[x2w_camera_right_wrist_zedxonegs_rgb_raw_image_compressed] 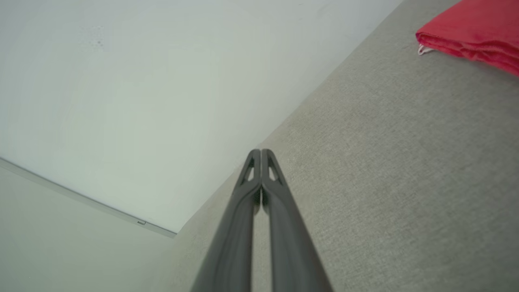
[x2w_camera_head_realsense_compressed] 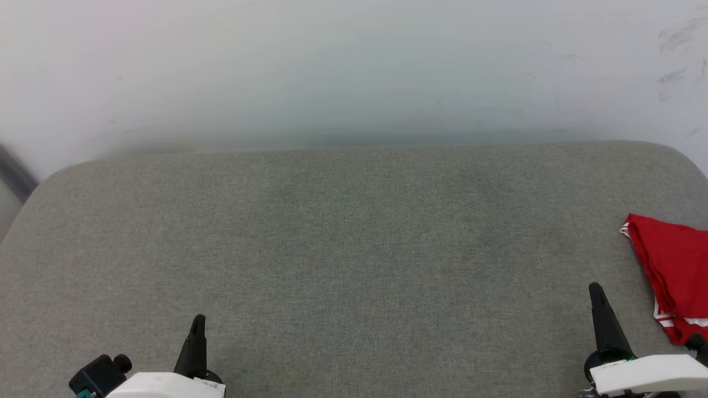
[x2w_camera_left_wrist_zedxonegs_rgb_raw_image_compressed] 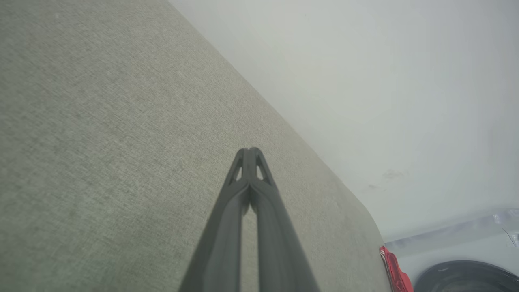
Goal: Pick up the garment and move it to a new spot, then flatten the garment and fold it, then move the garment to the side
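The red garment (x2w_camera_head_realsense_compressed: 672, 271) lies folded at the right edge of the grey fabric surface (x2w_camera_head_realsense_compressed: 354, 249), partly cut off by the frame, with white-red striped trim showing at its lower corner. It also shows as a red folded bundle (x2w_camera_right_wrist_zedxonegs_rgb_raw_image_compressed: 474, 32) in the right wrist view and as a small red sliver (x2w_camera_left_wrist_zedxonegs_rgb_raw_image_compressed: 395, 271) in the left wrist view. My right gripper (x2w_camera_head_realsense_compressed: 596, 290) is shut and empty, just left of the garment and apart from it. My left gripper (x2w_camera_head_realsense_compressed: 198, 321) is shut and empty at the lower left, far from the garment. Both sets of fingers press together (x2w_camera_left_wrist_zedxonegs_rgb_raw_image_compressed: 249, 152) (x2w_camera_right_wrist_zedxonegs_rgb_raw_image_compressed: 261, 152).
A pale wall (x2w_camera_head_realsense_compressed: 354, 66) rises behind the surface's far edge. The surface has rounded far corners. A dark round object (x2w_camera_left_wrist_zedxonegs_rgb_raw_image_compressed: 466, 278) sits on the floor beyond the surface's right end.
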